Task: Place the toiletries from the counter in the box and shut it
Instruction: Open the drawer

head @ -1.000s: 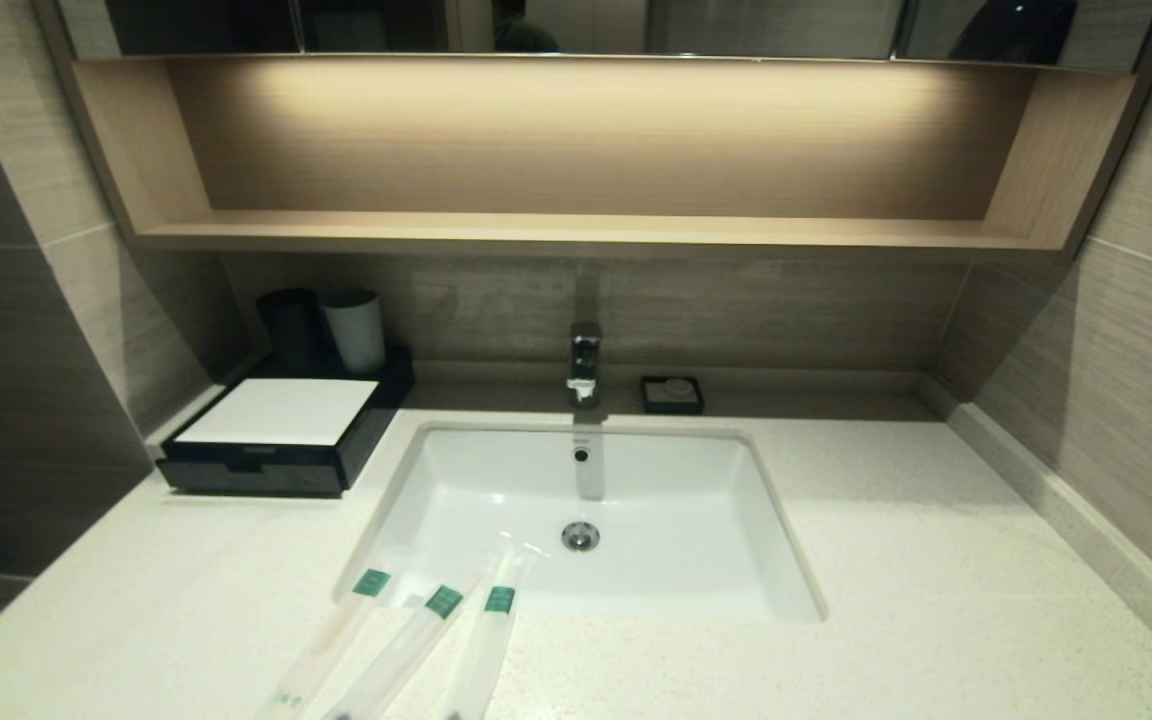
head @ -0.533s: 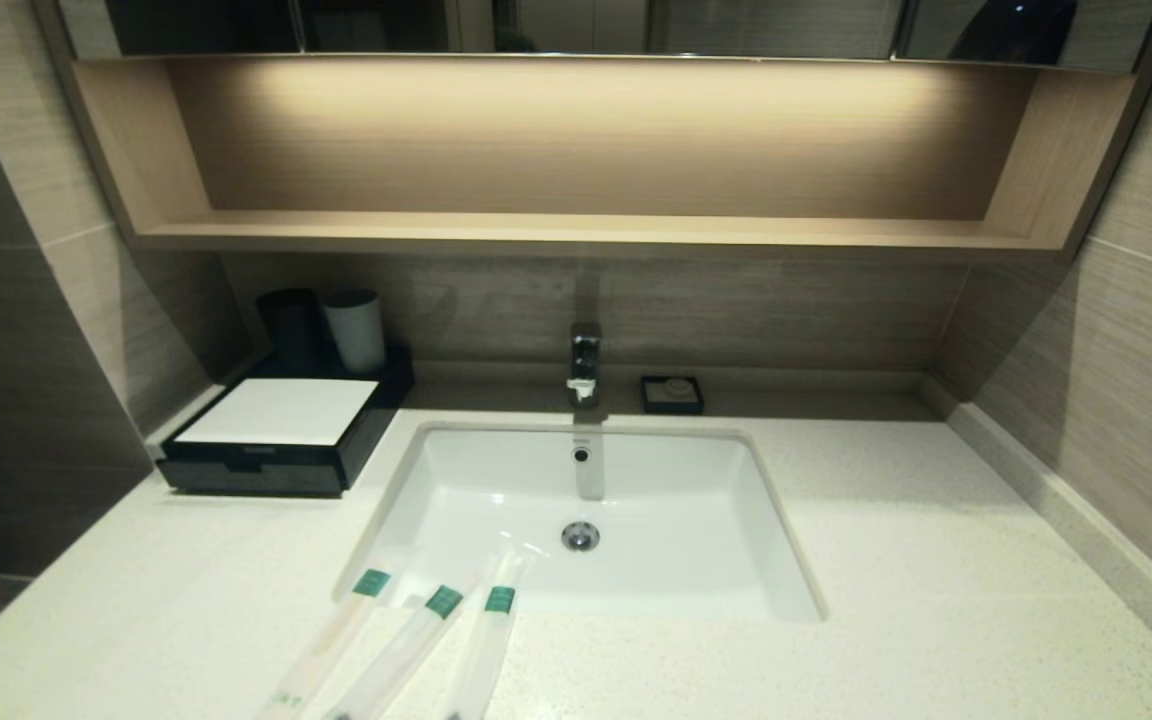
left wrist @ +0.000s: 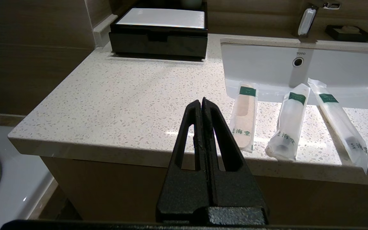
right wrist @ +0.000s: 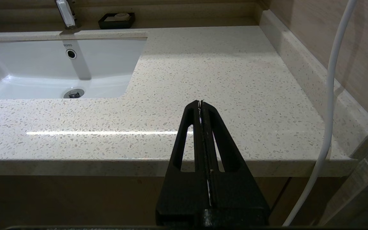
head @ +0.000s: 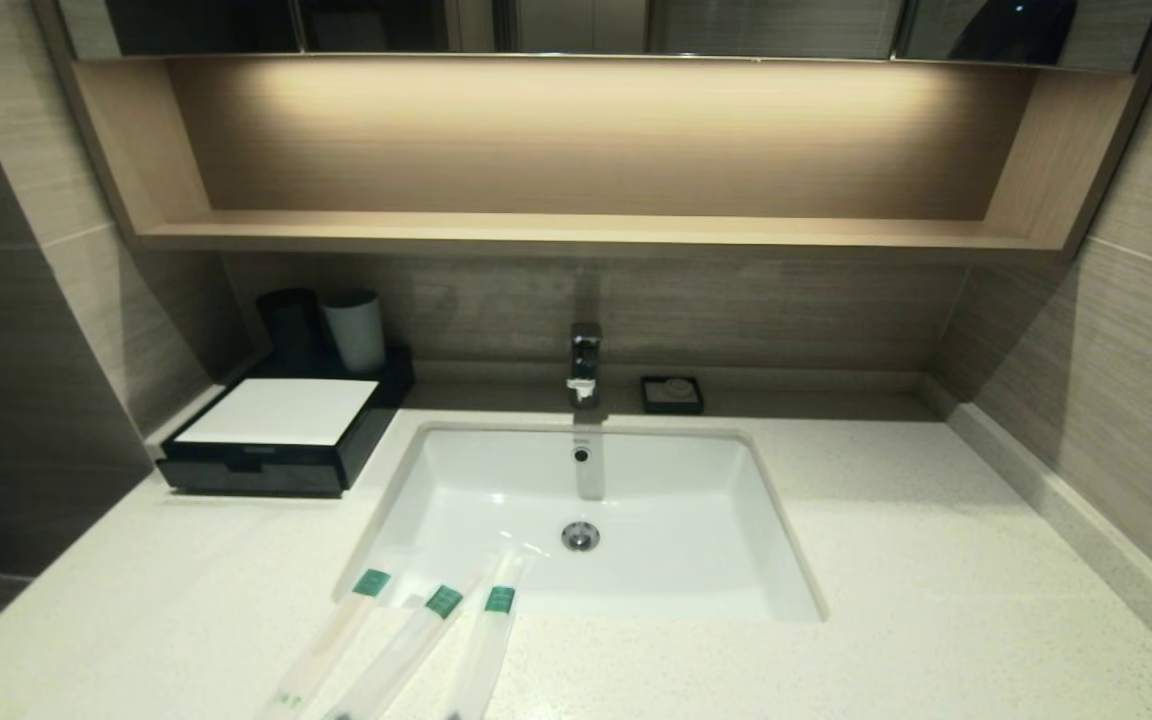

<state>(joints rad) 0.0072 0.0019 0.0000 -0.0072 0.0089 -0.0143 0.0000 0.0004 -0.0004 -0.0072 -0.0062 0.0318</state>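
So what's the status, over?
Left gripper and right gripper shut, parked off the counter. Three sachets untouched by the sink. Box closed. Nothing blocking.

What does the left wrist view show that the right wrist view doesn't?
Only the left wrist view: three sachets on the counter's front edge, the black box with its drawer closed, and the shut left pincer. Only the right wrist view: the shut right pincer, a white cable and the drain. Both: counter, sink, faucet, soap dish.
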